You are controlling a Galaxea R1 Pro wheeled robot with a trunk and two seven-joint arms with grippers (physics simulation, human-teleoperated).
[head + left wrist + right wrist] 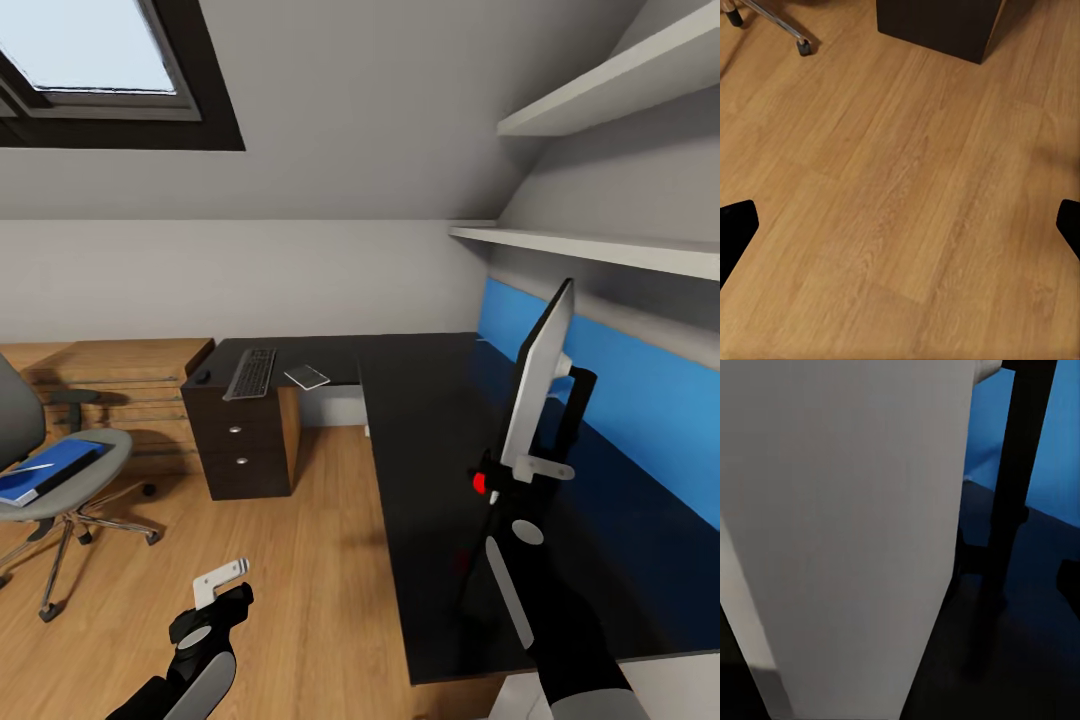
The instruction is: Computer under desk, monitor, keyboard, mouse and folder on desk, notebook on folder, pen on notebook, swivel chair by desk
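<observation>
- It looked like a home attic room used as an office: a sloped ceiling with a skylight (95, 60).
- An L-shaped black tabletop (430, 420), swivel chair (45, 470), wall shelves (600, 245) and wood floor (300, 560) furnished it.

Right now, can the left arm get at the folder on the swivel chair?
Probably not yet: the left end effector hangs low over bare floor, apart from the folder on the swivel chair, though nothing stands between them.
</observation>
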